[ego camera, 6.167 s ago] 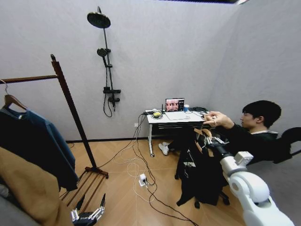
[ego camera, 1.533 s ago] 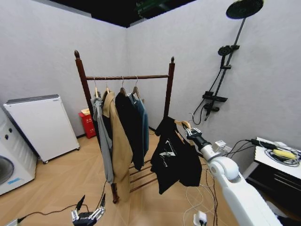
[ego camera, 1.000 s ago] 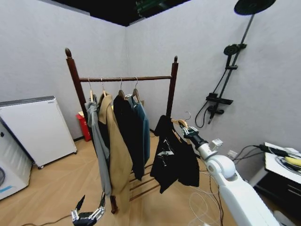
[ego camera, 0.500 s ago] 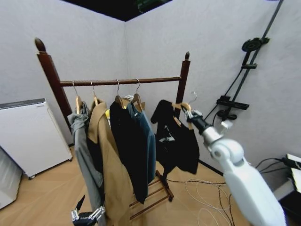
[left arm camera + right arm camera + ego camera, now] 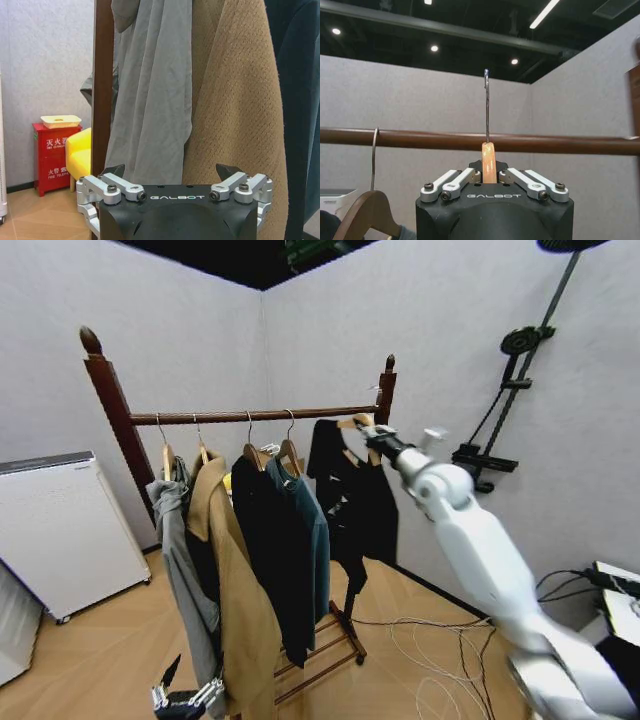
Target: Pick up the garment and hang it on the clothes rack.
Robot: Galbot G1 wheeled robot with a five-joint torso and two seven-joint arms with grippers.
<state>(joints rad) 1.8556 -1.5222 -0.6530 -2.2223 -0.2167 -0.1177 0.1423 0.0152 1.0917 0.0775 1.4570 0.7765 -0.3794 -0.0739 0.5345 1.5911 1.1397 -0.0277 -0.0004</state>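
Observation:
The garment (image 5: 352,502), a black T-shirt with small white marks, hangs on a light wooden hanger (image 5: 358,424) at the right end of the clothes rack (image 5: 384,390). My right gripper (image 5: 375,439) is shut on the hanger's neck (image 5: 488,162), level with the rail (image 5: 250,416). In the right wrist view the metal hook (image 5: 486,105) rises across the rail (image 5: 560,145) and above it; whether it rests on the rail I cannot tell. My left gripper (image 5: 186,700) hangs low by the rack's left side, open (image 5: 171,172) and holding nothing.
On the rail hang a grey garment (image 5: 178,540), a tan coat (image 5: 235,590), a black coat (image 5: 265,540) and a teal jacket (image 5: 312,540). A white appliance (image 5: 60,530) stands at the left. A shower fixture (image 5: 510,390) is on the right wall, with cables (image 5: 430,640) on the floor.
My right arm has lifted the garment from below the rail up to rail height and in towards the right post. The head view has shifted a little.

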